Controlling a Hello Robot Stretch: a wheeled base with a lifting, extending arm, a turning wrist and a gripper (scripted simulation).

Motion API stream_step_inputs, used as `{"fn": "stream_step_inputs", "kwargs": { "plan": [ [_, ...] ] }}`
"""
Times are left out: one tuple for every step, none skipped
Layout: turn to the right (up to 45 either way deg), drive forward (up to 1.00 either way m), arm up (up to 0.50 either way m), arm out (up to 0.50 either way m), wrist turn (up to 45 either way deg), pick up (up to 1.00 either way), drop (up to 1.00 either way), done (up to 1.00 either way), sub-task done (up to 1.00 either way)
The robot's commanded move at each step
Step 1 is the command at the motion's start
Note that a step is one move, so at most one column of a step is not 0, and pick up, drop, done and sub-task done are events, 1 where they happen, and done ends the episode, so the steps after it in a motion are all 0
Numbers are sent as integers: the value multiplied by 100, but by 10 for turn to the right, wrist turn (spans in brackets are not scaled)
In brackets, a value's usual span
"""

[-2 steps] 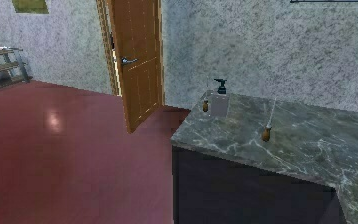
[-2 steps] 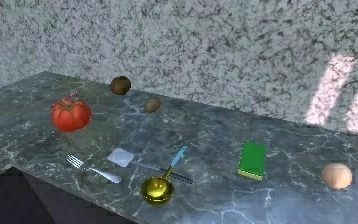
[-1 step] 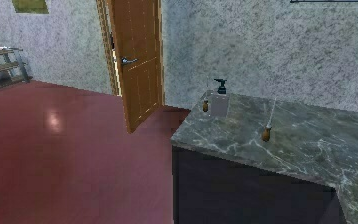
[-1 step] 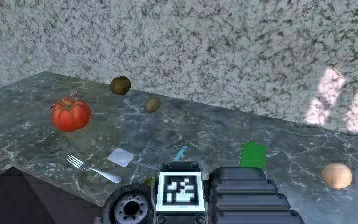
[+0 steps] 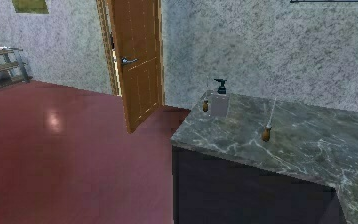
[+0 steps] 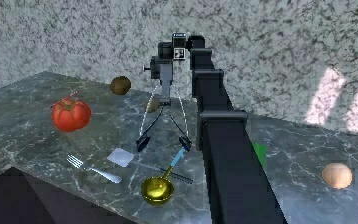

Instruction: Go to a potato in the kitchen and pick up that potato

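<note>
Reaching for the potato (image 6: 119,85) looks like the step in hand. I take the potato to be the brown roundish lump lying on the marble desk (image 6: 297,165), toward the wall, up and right of the red tomato (image 6: 71,114). The arm (image 6: 222,130) stretches out across the desk, and the claw (image 6: 164,143) sits at its far end, off to the right of the potato and apart from it. A smaller brown thing (image 6: 153,101) lies just beside the claw's body, but the claw has hold of nothing, and its fingers are set wide open.

To do this well, I judge that the claw should be brought across toward the arm side view's left until the potato sits squarely between the fingers. It should then drop low enough to take the lump round its middle. It is round and may roll, so a slow approach suits it. The smaller brown thing and the tomato should be kept out of the path.

The arm side view gives the working picture: arm, claw, potato, a fork (image 6: 92,168), a yellow ladle (image 6: 157,188) and a pale tan ball (image 6: 336,175) far right. The forward view adds the room itself: a wooden door (image 5: 137,60), red floor (image 5: 67,130), the desk's near corner and a soap dispenser (image 5: 219,100) standing on it.
</note>
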Motion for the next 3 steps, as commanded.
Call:
{"fn": "stream_step_inputs", "kwargs": {
  "plan": [
    [0, 0, 0, 0, 450, 0, 0, 0, 0],
    [0, 0, 0, 0, 450, 0, 0, 0, 0],
    [0, 0, 0, 0, 450, 0, 0, 0, 0]
  ]
}}
